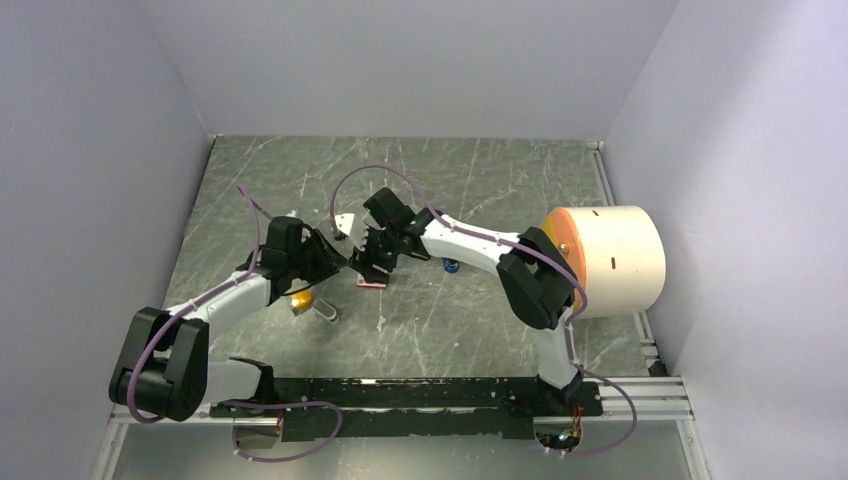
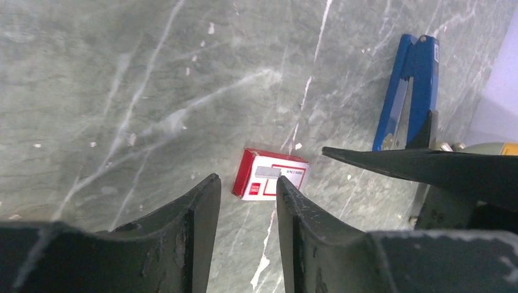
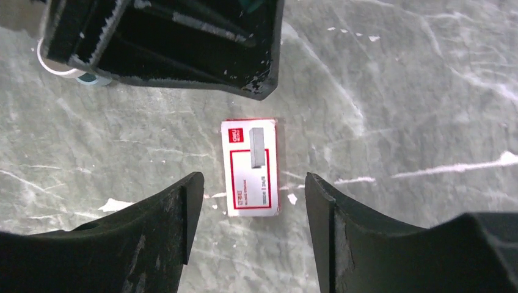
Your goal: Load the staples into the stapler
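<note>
A small red-and-white staple box (image 3: 251, 168) lies flat and closed on the marble table (image 1: 480, 330). A grey rectangle marks its top face; no loose staples show. My right gripper (image 3: 251, 176) hovers open just above the box, one finger on either side of its near end. My left gripper (image 2: 244, 178) is open too, a little short of the box (image 2: 270, 174), with nothing between its fingers. The blue stapler (image 2: 408, 91) lies open beyond the box, its metal rail showing. From the top view it is a blue speck (image 1: 451, 265) at the edge of the right arm.
A big cream cylinder (image 1: 612, 262) lies at the right. A small orange-yellow block (image 1: 300, 300) and a silvery piece (image 1: 326, 315) sit under the left arm. A white object (image 1: 345, 226) lies behind the grippers. Both grippers crowd close together over the box (image 1: 372, 283).
</note>
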Controlling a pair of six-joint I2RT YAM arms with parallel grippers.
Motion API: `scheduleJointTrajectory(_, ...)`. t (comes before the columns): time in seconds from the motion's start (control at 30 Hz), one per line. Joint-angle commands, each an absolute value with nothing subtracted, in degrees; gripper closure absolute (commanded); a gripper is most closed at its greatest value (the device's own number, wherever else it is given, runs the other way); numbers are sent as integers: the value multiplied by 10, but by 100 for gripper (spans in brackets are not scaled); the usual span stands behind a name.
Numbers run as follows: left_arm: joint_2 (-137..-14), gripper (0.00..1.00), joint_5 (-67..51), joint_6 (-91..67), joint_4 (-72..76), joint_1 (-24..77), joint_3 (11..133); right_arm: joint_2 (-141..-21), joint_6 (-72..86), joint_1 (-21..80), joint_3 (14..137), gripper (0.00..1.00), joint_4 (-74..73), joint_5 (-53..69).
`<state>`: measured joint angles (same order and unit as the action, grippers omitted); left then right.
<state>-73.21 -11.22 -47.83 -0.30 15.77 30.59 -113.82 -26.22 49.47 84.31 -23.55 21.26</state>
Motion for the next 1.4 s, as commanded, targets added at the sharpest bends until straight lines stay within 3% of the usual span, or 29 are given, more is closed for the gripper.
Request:
scheduleJointTrajectory(0.0,-725,57,-93,-476,-21,141,310,-1180,-322,494,874,35,-261,255)
scheduleJointTrajectory(0.23,-751,58,-122,-484,15,136,299,-1210,-335,494,894,35,-273,266)
scheduleJointTrajectory(0.7,-796,57,-198,-486,97,136,274,-1224,-308,495,879,50,-245,182)
scheduleJointTrajectory(1.0,-810,51,-196,-491,131,135,257,-1210,-345,500,854,42,-248,198)
scheduleJointTrajectory(1.37,-840,59,-223,-508,221,135,234,-1225,-402,500,875,51,-296,250)
